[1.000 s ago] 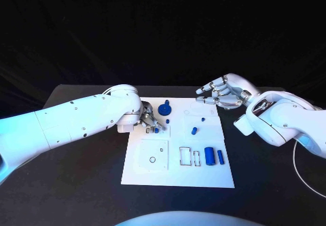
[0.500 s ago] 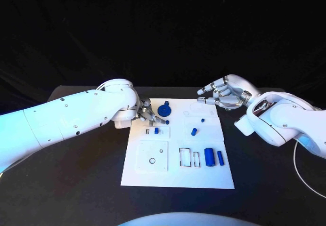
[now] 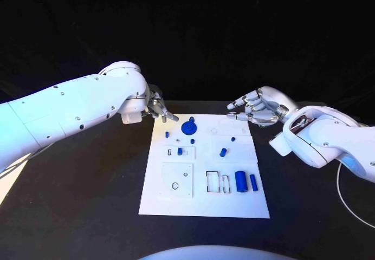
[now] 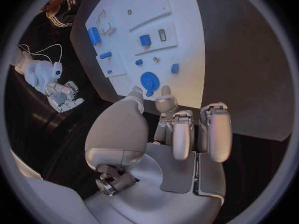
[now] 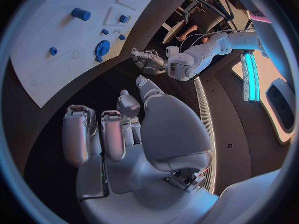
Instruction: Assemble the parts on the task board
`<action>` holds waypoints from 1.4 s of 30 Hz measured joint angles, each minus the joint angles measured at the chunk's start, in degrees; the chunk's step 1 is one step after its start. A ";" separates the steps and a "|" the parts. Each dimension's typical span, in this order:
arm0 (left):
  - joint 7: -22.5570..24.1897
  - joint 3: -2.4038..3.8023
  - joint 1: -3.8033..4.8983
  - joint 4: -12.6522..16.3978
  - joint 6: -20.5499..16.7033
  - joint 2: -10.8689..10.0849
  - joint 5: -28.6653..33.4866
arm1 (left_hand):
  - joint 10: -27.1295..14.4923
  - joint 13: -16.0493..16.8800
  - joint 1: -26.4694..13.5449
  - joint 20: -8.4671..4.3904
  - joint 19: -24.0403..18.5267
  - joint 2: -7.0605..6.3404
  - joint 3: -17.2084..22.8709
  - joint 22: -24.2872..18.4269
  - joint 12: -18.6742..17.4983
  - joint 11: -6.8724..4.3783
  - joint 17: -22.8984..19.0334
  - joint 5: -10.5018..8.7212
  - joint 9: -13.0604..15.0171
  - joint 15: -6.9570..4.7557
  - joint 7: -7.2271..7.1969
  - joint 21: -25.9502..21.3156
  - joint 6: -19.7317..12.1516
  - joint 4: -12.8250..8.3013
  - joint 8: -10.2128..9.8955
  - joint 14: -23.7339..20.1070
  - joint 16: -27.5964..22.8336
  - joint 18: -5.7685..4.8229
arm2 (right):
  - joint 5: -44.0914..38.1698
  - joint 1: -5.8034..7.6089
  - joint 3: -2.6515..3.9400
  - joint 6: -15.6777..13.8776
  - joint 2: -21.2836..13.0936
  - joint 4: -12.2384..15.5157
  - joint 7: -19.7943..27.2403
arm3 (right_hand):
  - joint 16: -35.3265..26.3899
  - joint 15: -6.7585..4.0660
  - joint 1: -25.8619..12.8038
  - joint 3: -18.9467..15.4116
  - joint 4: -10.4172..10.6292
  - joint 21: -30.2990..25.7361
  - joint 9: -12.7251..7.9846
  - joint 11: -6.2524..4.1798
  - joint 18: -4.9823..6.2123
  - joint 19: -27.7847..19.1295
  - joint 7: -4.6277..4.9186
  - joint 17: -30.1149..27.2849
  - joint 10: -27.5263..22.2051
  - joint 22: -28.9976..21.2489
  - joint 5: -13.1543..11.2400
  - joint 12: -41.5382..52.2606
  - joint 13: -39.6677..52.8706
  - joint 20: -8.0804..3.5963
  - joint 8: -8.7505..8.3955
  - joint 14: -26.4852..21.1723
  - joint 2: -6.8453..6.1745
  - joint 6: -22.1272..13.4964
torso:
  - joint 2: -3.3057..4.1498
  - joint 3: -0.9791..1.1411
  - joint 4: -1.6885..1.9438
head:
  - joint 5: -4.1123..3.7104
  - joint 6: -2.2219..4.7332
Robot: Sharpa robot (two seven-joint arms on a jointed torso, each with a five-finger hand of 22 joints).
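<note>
Task board [image 3: 205,203] lies flat in the middle of the black tabletop [image 3: 86,200], carrying small blue parts: a gear [image 3: 188,128] near its far edge, a block [image 3: 241,180] near its near right corner. Left robot hand [image 3: 159,108] hovers just off the board's far left corner, holding nothing (fingers loosely spread). Right robot hand [image 3: 256,107] hangs beyond the far right corner, fingers curled, empty.

- The left hand [image 4: 171,134] holds nothing, fingers apart, fingertips just short of the task board [image 4: 181,50]
- A blue gear [image 4: 149,79] lies on the board, at twelve o'clock from the fingertips
- The right hand [image 4: 62,94] hangs beyond, at nine o'clock
</note>
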 measured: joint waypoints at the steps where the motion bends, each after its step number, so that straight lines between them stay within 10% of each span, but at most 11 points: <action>1: 0.00 -0.20 0.09 -1.39 0.44 0.78 0.10 | 0.00 -0.06 -0.01 0.00 0.00 -0.01 -0.21 0.00 0.00 0.00 0.00 0.00 -0.25 0.00 0.13 0.00 0.13 0.06 -0.15 0.00 0.00 0.00 | 0.00 0.00 0.00 0.00 0.06 -0.05 0.00 | 0.00 0.00 0.00 0.00 0.00 0.00 0.00 0.00 0.00 0.00 0.00 0.00 0.00 0.00 0.00 0.00 0.00 0.00 0.00 0.00 0.00 0.00 | 0.02 -0.01 -0.03 | 0.14 0.01; 15: 0.00 -2.01 -1.44 -11.25 3.25 5.35 -0.10 | 0.00 0.14 0.96 -0.01 0.01 0.96 -1.87 0.04 0.48 0.00 -0.01 0.00 -1.28 0.00 -0.22 -0.24 2.48 0.13 -0.20 0.00 0.00 0.01 | 0.02 -0.03 -0.01 -0.01 0.43 -0.15 0.03 | -0.23 -0.14 0.00 0.00 0.00 0.00 -0.05 0.04 0.00 0.00 0.00 -0.01 0.04 -0.10 0.00 0.00 -0.12 0.00 0.00 0.14 0.00 0.00 | 0.32 -0.26 -0.23 | 0.98 0.07; 42: 0.00 -2.37 -2.66 -13.13 5.98 6.74 0.28 | 0.42 0.45 3.16 -0.02 0.01 4.23 -2.66 0.03 1.11 -0.41 -0.02 0.00 -1.76 -0.01 -0.84 0.03 3.70 -0.17 0.30 0.00 0.00 0.00 | 0.04 -0.03 0.00 -0.02 0.88 -0.37 0.07 | -0.23 -0.21 0.00 0.00 -0.01 0.00 -0.04 -0.16 0.00 0.00 0.00 0.03 -0.16 -0.16 0.01 -0.22 -0.35 0.00 0.00 0.22 0.00 0.00 | 0.31 -0.18 -0.30 | 0.93 -0.58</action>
